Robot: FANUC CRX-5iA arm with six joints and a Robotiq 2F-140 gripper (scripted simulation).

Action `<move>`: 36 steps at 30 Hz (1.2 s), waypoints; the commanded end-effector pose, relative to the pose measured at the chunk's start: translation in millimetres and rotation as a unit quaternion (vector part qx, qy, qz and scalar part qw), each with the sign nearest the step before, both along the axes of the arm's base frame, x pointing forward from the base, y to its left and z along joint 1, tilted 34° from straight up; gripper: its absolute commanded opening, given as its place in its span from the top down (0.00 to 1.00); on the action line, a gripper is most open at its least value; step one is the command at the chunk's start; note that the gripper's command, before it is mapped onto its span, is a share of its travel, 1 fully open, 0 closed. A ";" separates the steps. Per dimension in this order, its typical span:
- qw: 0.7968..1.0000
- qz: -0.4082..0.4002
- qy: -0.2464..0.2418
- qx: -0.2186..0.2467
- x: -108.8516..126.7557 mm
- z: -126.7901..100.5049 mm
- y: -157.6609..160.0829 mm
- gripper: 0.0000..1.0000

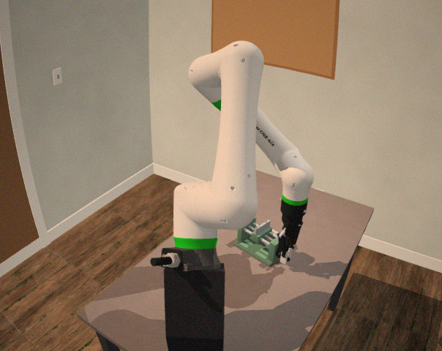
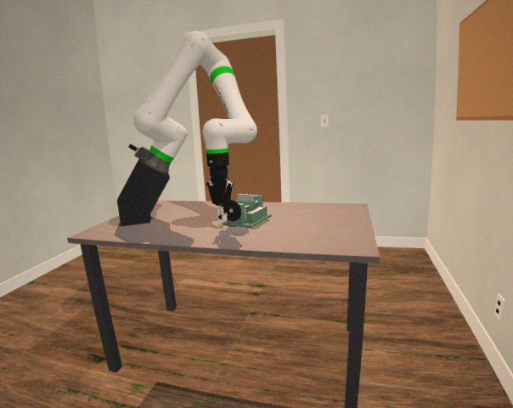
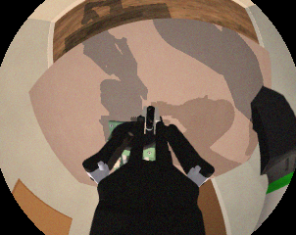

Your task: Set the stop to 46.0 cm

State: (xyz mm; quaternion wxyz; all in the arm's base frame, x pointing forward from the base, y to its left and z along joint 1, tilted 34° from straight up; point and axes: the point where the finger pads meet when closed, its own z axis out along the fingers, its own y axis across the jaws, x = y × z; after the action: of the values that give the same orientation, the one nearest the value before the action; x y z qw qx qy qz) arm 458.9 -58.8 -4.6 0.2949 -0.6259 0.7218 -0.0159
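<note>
A green slide fixture [image 1: 261,239] with grey rails and a grey stop block [image 1: 263,227] sits on the table; it also shows in the exterior view [image 2: 249,211]. Its black handwheel [image 2: 234,211] is on the right end in the top view. My gripper [image 1: 284,255] points down at the wheel's rim and is shut on the handwheel's small crank handle [image 3: 148,120]. In the wrist view the fingers meet over the green fixture [image 3: 127,153], which the gripper body mostly hides. No scale reading can be made out.
The robot's black pedestal [image 1: 193,302] stands at about the middle of the table's near end in the top view. The brown table [image 2: 265,228] extends to the right of the fixture. A wall stands behind the table's far edge.
</note>
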 end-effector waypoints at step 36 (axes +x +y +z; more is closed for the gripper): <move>1.000 0.000 0.000 0.000 30.6 -2.4 -0.5 0.96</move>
State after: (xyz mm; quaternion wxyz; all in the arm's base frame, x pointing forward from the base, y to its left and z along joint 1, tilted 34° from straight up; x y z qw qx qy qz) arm 489.0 -59.1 -7.2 0.2948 -0.6259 0.7218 -0.0158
